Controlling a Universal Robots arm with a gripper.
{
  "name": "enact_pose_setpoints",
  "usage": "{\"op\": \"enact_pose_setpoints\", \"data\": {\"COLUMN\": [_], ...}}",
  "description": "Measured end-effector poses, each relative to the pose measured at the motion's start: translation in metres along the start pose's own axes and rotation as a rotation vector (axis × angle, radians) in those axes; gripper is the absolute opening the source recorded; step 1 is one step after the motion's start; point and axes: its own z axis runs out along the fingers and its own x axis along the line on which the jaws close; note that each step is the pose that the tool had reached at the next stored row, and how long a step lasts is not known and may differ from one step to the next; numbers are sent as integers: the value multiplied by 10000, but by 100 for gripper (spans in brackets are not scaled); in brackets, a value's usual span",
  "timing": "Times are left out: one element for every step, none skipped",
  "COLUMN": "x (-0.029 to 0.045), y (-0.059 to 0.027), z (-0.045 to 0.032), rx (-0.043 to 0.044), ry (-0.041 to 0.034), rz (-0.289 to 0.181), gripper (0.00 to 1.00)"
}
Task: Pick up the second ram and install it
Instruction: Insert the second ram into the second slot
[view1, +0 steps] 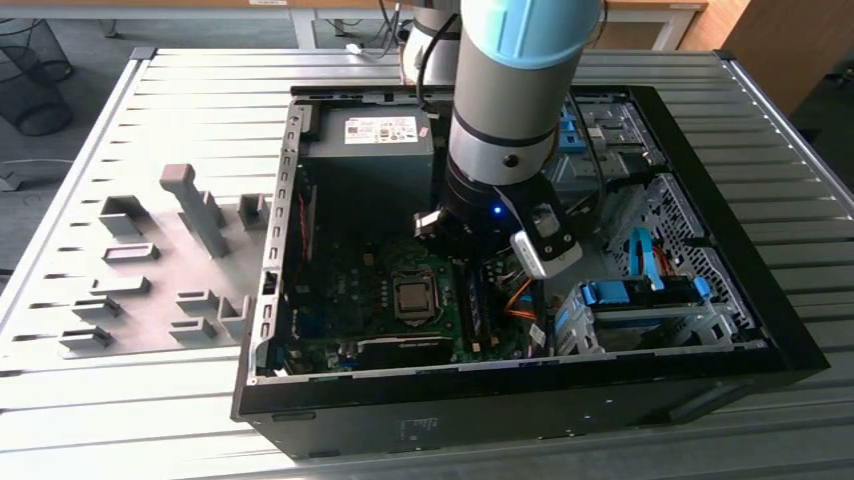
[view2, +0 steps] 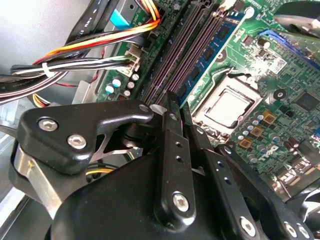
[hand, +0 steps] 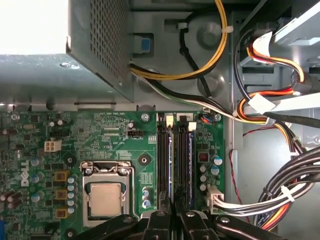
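— Where is the gripper (view1: 470, 262) sitting?

— Inside the open black metal computer case (view1: 747, 300), directly over the long black memory slots (hand: 172, 165). Its matte black fingers (view2: 172, 150) are pressing together.

— And the second ram (hand: 190, 162)?

— Standing edgewise in a slot (blue-green, thin, flat) beside the square metallic processor (hand: 105, 199) on the green motherboard (hand: 100, 135).

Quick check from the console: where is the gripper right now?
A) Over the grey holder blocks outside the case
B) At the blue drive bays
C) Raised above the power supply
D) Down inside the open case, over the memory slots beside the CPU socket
D: in the first wrist view the gripper sits right at the memory slots next to the CPU socket, inside the open case.
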Motion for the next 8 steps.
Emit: {"op": "enact_pose_setpoints", "data": {"x": [0, 0, -1, 0, 0, 0, 0, 0], "y": [0, 0, -1, -1, -1, -2, -2, -2], "z": [4, 10, 21, 39, 53, 61, 69, 80], "rx": [-6, -10, -10, -10, -15, -28, -46, -58], "ry": [0, 0, 1, 1, 1, 2, 2, 2], "rz": [-11, -37, -50, -51, -52, -52, -52, -51], "gripper": [14, 14, 14, 14, 14, 14, 14, 14]}}
